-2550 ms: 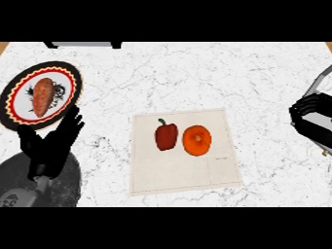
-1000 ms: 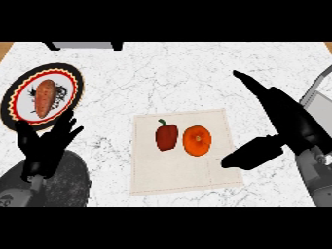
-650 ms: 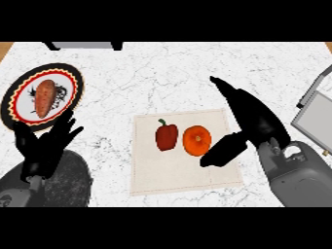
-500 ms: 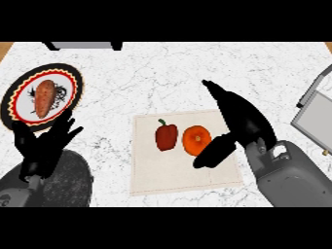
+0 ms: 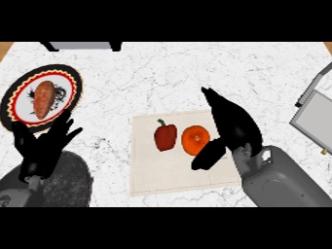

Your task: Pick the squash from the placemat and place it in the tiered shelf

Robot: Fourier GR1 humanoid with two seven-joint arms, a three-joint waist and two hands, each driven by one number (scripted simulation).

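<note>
Currently the squash (image 5: 195, 139), orange and round, sits on the placemat (image 5: 175, 172), in its upper half; a red bell pepper (image 5: 165, 136) stands just beside it on its left, the two close but whether they touch is unclear; placemat is a pale square cloth lying flat on the white marbled bench (image 5: 161, 73).

Right hand (image 5: 231, 125) is over the placemat's right edge, just beside the squash on its right side; fingers (image 5: 213, 97) are straight and together, pointing up and away toward the far side of the bench; thumb (image 5: 206, 155) is spread apart from them, angled down-left, its tip just below and right of the squash; nothing is curled round the squash; cannot tell whether the thumb touches it; grey forearm (image 5: 280, 177) comes in from the lower right.

Left hand (image 5: 45, 146) shows at lower left, fingers up and relaxed, slightly spread, holding nothing; it sits just below a round plate (image 5: 66, 78) with a dark rim and red-and-yellow border; a brownish-orange oblong food item (image 5: 43, 97) lies on the plate; fingertips overlap the plate's lower rim in the view.

Tiered shelf (image 5: 326, 116) is at the right edge, well apart from the squash; only a grey panel and thin metal frame show; a grey object (image 5: 82, 45) is partly visible at the top edge of the bench.
</note>
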